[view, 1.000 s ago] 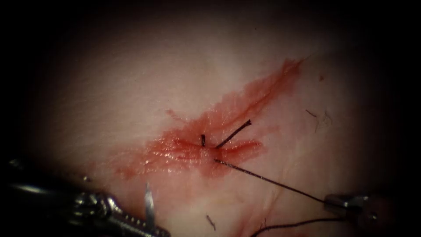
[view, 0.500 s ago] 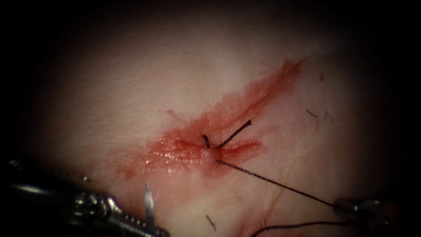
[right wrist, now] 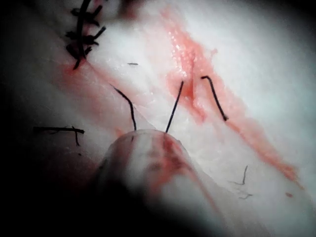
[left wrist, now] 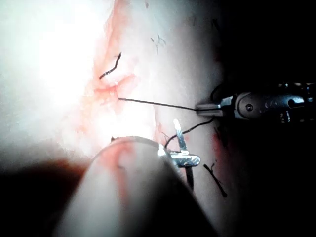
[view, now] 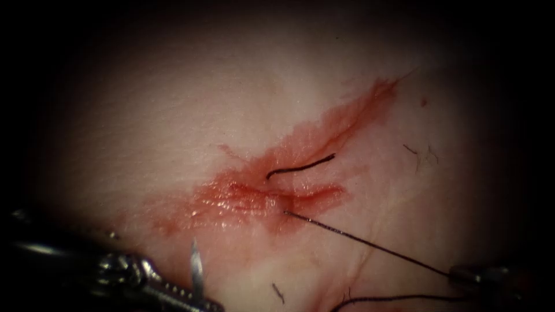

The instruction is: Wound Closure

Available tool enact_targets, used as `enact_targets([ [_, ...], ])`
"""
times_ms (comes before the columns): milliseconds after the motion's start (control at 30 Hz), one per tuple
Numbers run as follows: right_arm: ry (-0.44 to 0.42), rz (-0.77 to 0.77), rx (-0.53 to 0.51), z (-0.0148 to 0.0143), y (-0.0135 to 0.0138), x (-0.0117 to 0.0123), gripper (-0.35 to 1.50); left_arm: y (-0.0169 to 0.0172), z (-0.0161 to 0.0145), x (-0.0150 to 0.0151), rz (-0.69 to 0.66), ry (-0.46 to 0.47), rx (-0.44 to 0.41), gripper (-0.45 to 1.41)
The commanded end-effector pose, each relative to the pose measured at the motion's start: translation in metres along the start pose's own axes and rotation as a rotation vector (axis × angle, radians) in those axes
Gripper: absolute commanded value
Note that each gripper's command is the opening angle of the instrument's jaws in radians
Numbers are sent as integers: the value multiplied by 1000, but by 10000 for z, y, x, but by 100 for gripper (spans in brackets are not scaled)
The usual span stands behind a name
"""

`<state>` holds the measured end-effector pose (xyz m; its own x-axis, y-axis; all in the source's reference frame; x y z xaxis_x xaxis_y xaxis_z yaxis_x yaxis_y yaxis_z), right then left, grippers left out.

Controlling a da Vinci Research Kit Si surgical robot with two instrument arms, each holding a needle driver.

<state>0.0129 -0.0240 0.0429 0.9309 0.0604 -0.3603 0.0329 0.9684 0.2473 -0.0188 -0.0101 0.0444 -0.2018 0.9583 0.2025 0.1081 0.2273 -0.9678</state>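
My left tool (view: 202, 299) sits at the lower left, left of the cut, with its jaws shut on the curved needle (view: 196, 267). The needle is out of the tissue, point up, gripped some way back from the point; the left wrist view shows the needle (left wrist: 180, 139) crossing the jaws (left wrist: 185, 159). My right tool (view: 461, 273) at the lower right is shut on the thread (view: 364, 242), which runs taut from the cut (view: 284, 212). The short thread tail (view: 300, 166) lies flat on the red-stained tissue (view: 173, 115). The right wrist view shows the taut thread (right wrist: 174, 106) and the tail (right wrist: 215, 98).
A slack strand of thread (view: 393, 299) curves along the bottom edge from the right tool. Small cut thread ends (view: 278, 292) lie on the tissue, with more (view: 417, 153) to the right. Red fluid (view: 347, 121) marks the cut. Earlier dark stitches (right wrist: 81, 29) show in the right wrist view.
The right tool moved right and slightly down, drawing thread through the cut. The small loop above the cut is gone and the tail has dropped flat, shifted left.
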Motion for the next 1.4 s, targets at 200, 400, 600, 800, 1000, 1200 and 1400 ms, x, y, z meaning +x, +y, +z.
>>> enact_targets([
  [200, 7, 11, -1, 4, 8, 15, -8, -6, 4, 2, 1, 0, 0, -45],
  [400, 238, 23, -109, -22, 37, 43, 99, -6, 4, 2, 1, 2, 0, -45],
  [600, 469, 115, -247, -61, 83, 75, 113, 5, -5, 27, 90, 92, 25, -45],
  [800, 664, 175, -350, -81, 109, 87, 118, 18, -49, 67, 201, 261, 106, -45],
  [1000, 711, 253, -290, -68, 112, 82, 108, 18, -115, 79, 198, 350, 206, -45],
  [1200, 822, 367, -258, -74, 127, 77, 101, 19, -149, 56, 119, 278, 202, -45],
  [1400, 864, 409, -256, -65, 134, 67, 101, 35, -170, 65, 120, 321, 224, -45],
])
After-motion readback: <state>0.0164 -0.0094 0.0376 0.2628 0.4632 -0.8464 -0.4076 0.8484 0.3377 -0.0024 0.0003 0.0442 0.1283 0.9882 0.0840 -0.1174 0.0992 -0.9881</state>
